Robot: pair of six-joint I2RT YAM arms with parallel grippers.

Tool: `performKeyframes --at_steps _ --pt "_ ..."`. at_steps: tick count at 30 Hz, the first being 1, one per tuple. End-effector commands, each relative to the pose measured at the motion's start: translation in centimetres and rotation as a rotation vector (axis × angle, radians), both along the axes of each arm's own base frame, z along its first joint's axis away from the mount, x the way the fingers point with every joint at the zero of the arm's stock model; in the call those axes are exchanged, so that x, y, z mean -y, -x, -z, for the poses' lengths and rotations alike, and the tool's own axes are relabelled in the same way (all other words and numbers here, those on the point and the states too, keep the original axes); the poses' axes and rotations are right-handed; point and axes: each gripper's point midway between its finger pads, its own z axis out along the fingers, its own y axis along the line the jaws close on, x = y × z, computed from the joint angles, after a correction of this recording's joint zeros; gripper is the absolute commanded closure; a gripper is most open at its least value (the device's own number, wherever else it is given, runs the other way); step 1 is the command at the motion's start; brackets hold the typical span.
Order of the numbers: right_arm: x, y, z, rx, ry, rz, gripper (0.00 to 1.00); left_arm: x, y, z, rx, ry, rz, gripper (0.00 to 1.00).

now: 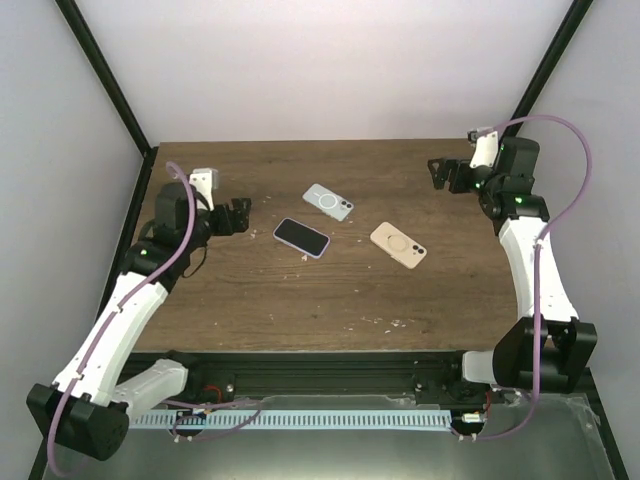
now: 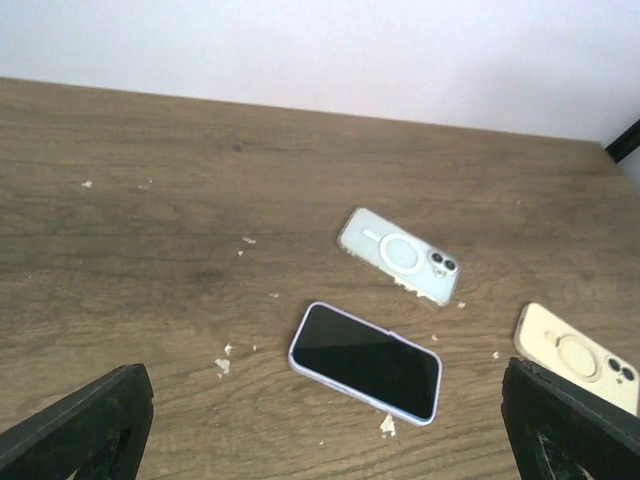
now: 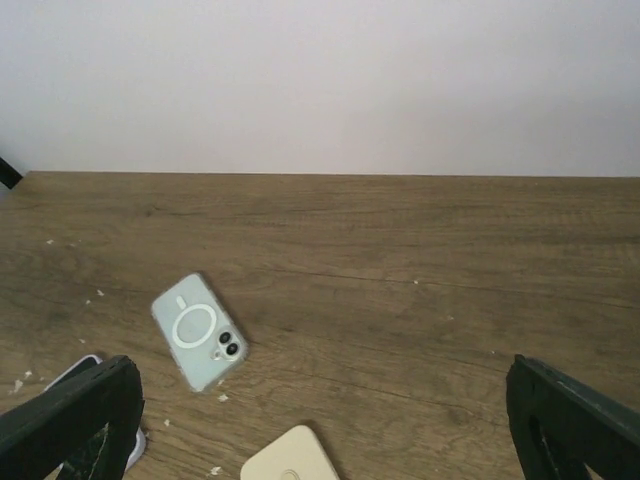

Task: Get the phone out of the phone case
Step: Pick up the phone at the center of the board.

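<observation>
Wooden desk bearing a lilac-cased phone screen-up at centre, not yet out of its case, near a clear-backed phone and a cream phone lying face-down, left jaws and right jaws spread wide, empty, parked well apart, seemingly leaving room to approach.

No readable text, brand or number anywhere. The clear case has only a ring-and-bar mark on its back, and the cream case shows a plain ring. The phone lies screen up, dark, with nothing displayed.
</observation>
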Motion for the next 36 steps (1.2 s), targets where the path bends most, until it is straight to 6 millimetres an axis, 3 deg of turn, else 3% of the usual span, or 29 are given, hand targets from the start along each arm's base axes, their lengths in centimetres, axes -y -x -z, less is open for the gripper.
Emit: performKeyframes --at_steps 1,5,9,12,15,19,24,28,36 --pt "-1.4 0.3 -3.7 0.056 -0.043 -0.052 0.0 0.0 0.4 -2.4 0.067 0.056 0.002 0.03" --pt "-2.3 0.9 -3.1 0.074 -0.018 -0.119 0.0 -0.5 0.4 -2.6 0.107 0.068 -0.031 0.01" --pt "-3.9 2.1 -0.9 0.044 0.039 -0.268 0.0 0.3 0.4 -0.3 0.078 0.036 0.034 0.0" --pt "-4.5 2.7 1.5 -0.02 0.07 -0.341 0.0 3.6 0.9 2.2 -0.008 0.075 0.215 0.09" --pt "-4.3 3.5 5.4 -0.147 0.126 -0.392 0.0 7.8 1.8 4.8 -0.153 0.124 0.343 0.13" --pt "-1.5 4.2 11.5 -0.321 0.236 -0.356 0.0 13.7 4.5 7.5 -0.223 -0.084 0.437 0.12" --pt "2.3 5.7 16.0 -0.452 0.267 -0.355 0.0 17.8 8.4 11.9 -0.348 -0.155 0.505 0.05" --pt "2.7 6.4 18.6 -0.537 0.289 -0.397 0.0 18.4 9.6 15.4 -0.442 -0.099 0.482 0.02" --pt "1.0 4.7 20.7 -0.568 0.277 -0.431 0.0 19.6 9.3 17.8 -0.492 -0.007 0.437 0.03"
